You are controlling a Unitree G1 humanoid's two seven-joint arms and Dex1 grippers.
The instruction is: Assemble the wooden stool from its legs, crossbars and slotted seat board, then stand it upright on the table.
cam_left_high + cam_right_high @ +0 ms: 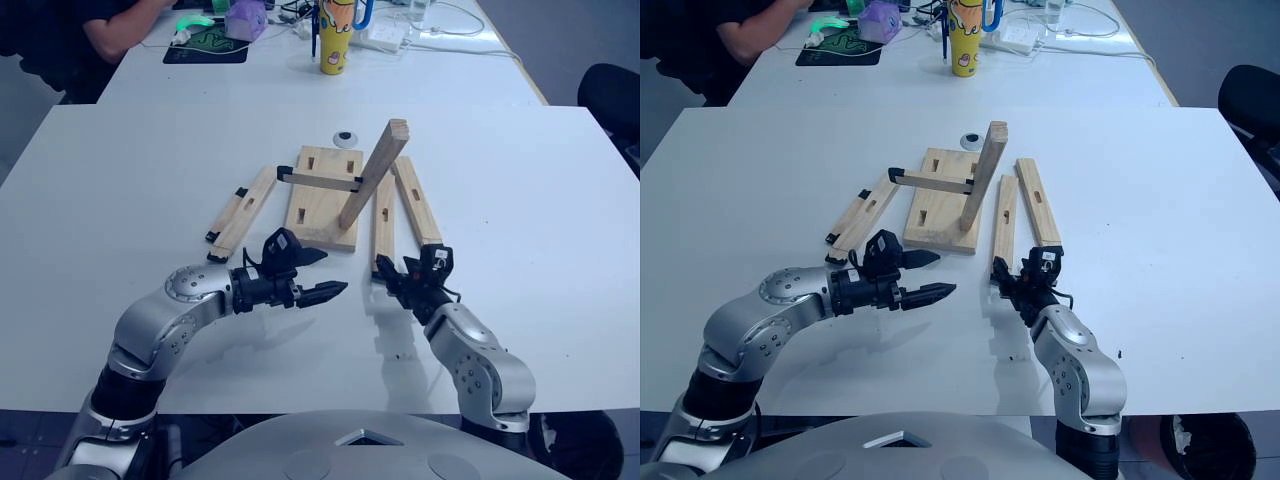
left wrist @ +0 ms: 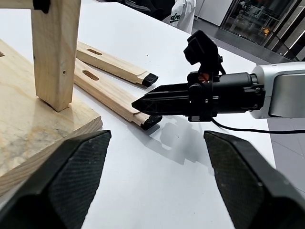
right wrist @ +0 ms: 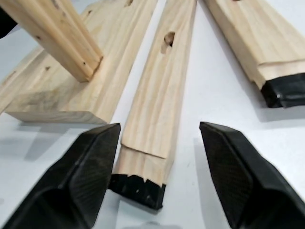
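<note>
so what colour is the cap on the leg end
Black: the cap sits on the end of a pale wood leg. The right wrist view shows it best.

Pale wood legs (image 1: pixel 383 215) carry black end caps (image 3: pixel 138 188), the table (image 1: pixel 120 180) is white, the cup (image 1: pixel 337 40) yellow.

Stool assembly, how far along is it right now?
Done: one leg stands tilted on the seat board, a crossbar meeting it. In hand: the open right claw straddles a loose leg at its near end; left claw open, empty. Left: the other flat pieces, then standing it upright.
</note>
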